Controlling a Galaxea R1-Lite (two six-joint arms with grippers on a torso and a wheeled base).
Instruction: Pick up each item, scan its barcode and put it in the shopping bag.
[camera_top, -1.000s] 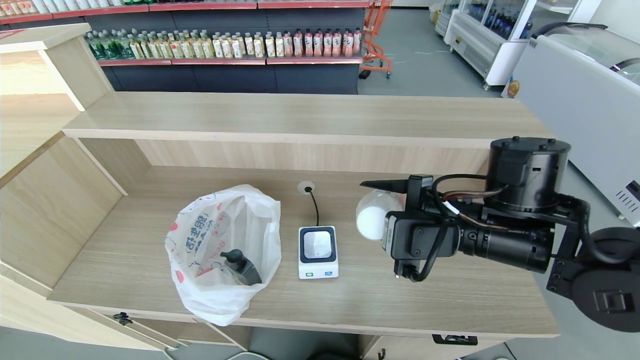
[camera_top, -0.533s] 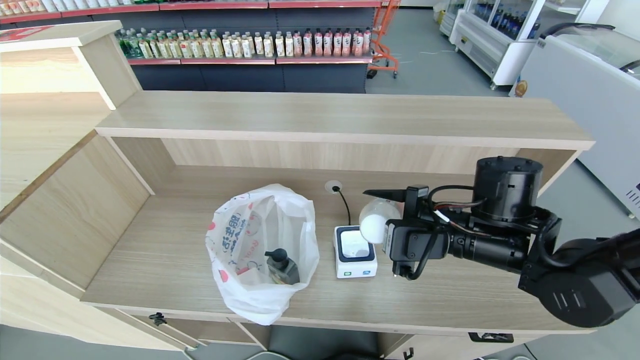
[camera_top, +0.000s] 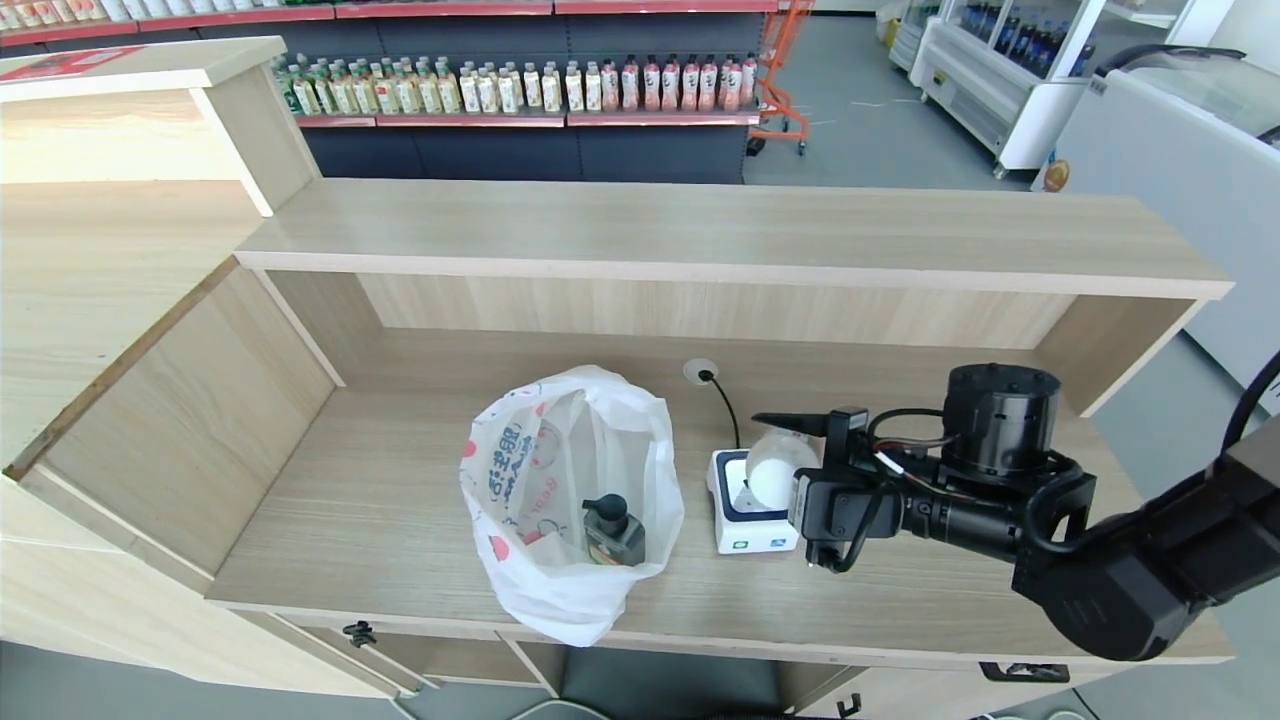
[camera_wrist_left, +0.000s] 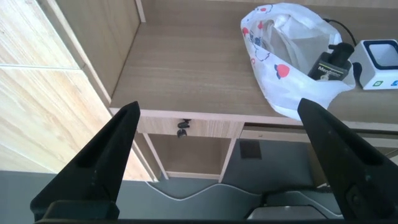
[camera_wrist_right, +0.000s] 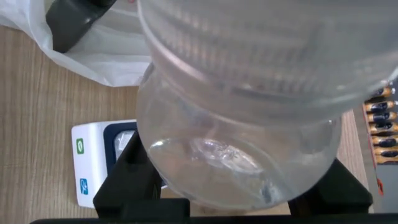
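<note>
While pinching the clear bottle (camera_top: 775, 470) on its side in the right jaws, holding it just above the scanner (camera_top: 757, 540), seemingly pointing its white end toward the shopping bag (camera_top: 520, 470); hanging the left jaws spread, farther off

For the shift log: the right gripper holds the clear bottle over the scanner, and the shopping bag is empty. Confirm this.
One error: the shopping bag is not empty; a dark pump bottle stands inside it, as the head view shows. The rest holds: the right gripper holds the clear bottle over the scanner.
</note>
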